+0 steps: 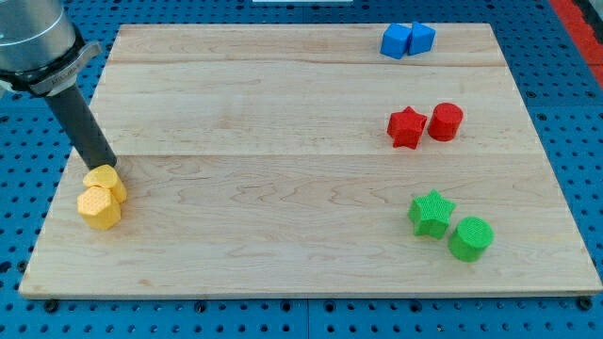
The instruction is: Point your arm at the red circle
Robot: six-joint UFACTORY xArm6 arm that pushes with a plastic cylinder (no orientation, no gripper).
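Note:
The red circle stands at the view's right, touching a red star on its left. My rod comes down from the view's top left and my tip rests at the view's far left, just above a yellow block. A second yellow block, a hexagon, lies right below the first. The tip is far to the left of the red circle, almost the whole board's width away.
Two blue blocks sit together at the view's top right. A green star and a green circle sit at the bottom right. The wooden board lies on a blue perforated table.

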